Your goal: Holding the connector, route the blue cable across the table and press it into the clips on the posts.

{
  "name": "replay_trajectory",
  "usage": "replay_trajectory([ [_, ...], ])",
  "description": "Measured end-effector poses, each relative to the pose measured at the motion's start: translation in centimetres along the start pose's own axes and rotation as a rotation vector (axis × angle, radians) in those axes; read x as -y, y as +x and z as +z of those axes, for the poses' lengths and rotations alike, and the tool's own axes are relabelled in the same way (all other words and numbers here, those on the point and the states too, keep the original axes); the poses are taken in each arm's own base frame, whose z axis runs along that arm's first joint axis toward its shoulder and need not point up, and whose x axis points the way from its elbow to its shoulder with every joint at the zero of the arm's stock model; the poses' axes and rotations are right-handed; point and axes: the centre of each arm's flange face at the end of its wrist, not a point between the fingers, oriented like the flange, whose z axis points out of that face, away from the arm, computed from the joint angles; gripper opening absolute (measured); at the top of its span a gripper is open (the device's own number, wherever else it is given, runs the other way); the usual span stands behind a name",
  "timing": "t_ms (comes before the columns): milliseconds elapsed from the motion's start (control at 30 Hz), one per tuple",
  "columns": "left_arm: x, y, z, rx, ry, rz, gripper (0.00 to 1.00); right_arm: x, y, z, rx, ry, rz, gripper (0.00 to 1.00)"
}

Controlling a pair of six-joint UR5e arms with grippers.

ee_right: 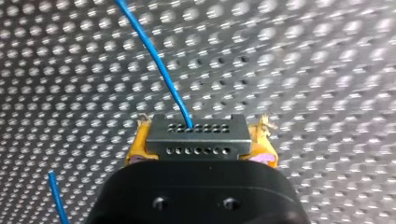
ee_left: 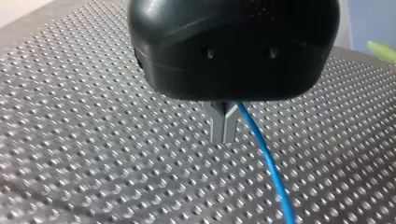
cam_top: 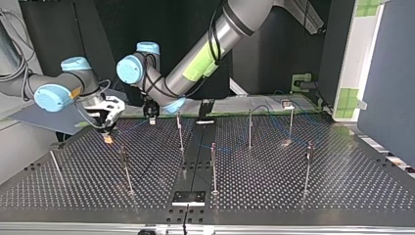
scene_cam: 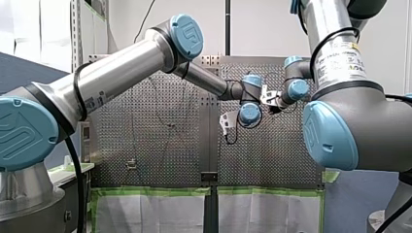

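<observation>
My right gripper (ee_right: 198, 140) is shut on a dark grey connector (ee_right: 196, 135) that has rows of small holes, with its yellow pads (ee_right: 137, 144) on either side. The blue cable (ee_right: 154, 51) leaves the connector and runs ahead over the perforated table. My left gripper (ee_left: 224, 133) has its metal fingers together just above the table, with the blue cable (ee_left: 271, 168) coming out from between them and trailing away. In the top view my right gripper (cam_top: 108, 132) is at the far left, and my left gripper (cam_top: 152, 117) is close beside it.
Thin metal posts stand across the table: one (cam_top: 180, 129) close to my left gripper, others further right (cam_top: 250, 128) (cam_top: 290, 122) and nearer the camera (cam_top: 126, 169) (cam_top: 213, 166) (cam_top: 307, 166). A dark centre strip (cam_top: 195, 166) divides the table.
</observation>
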Motion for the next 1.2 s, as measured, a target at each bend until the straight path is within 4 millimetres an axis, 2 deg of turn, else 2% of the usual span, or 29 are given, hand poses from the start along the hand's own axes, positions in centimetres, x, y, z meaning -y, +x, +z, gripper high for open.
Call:
replay_trajectory([
  [133, 0.5, -1.8, -0.9, -0.001, 0.003, -0.002, 0.02, 0.6, 2.2, -1.2, -0.012, 0.010, 0.007, 0.00],
  [767, 2.5, -11.5, -4.9, 0.091, -0.001, -0.075, 0.02, 2.8, 10.3, -7.3, -0.093, 0.020, 0.034, 0.00],
  [967, 3.0, -13.2, -5.9, 0.107, 0.008, -0.089, 0.02, 3.7, 13.1, -9.5, -0.139, 0.026, 0.023, 0.00],
  [1200, 3.2, -13.8, -6.6, 0.113, 0.001, -0.097, 0.02, 4.1, 13.9, -10.3, -0.152, 0.036, 0.019, 0.00],
])
